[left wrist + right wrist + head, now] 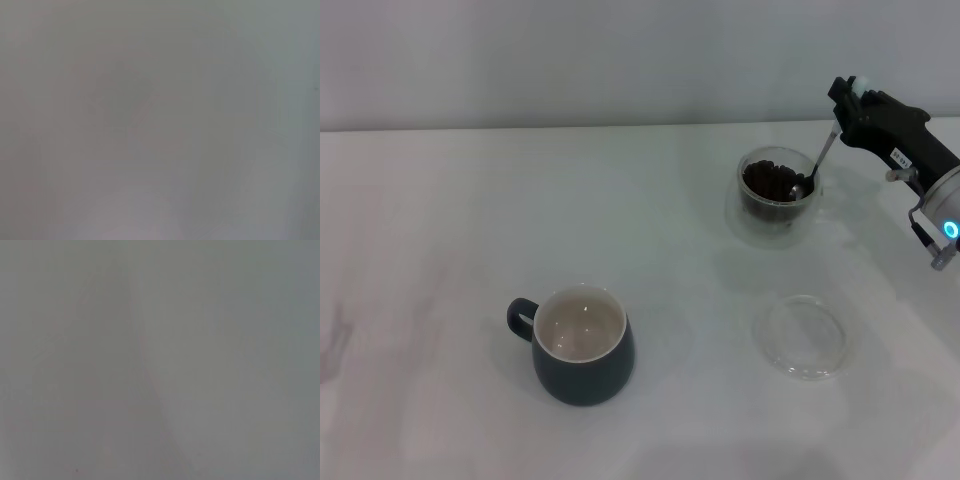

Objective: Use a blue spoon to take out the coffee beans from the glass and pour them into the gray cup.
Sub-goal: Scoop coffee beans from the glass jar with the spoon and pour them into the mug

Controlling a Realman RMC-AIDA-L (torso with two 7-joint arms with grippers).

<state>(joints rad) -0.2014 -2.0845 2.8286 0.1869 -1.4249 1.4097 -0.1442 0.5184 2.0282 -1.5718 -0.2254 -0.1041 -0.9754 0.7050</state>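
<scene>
In the head view the glass (772, 200) stands at the back right of the white table, holding a heap of coffee beans (765, 180). My right gripper (847, 103) is above and to the right of the glass, shut on the pale handle of the blue spoon (820, 158). The spoon slants down to the left, and its metal bowl rests in the beans at the glass's right rim. The gray cup (582, 345) stands at the front centre-left, handle to the left, its cream inside showing no beans. The left gripper is out of view. Both wrist views show only a blank grey blur.
A flat clear round glass dish (801, 336) lies on the table in front of the glass, to the right of the gray cup. The white table (440, 220) runs to a pale wall at the back.
</scene>
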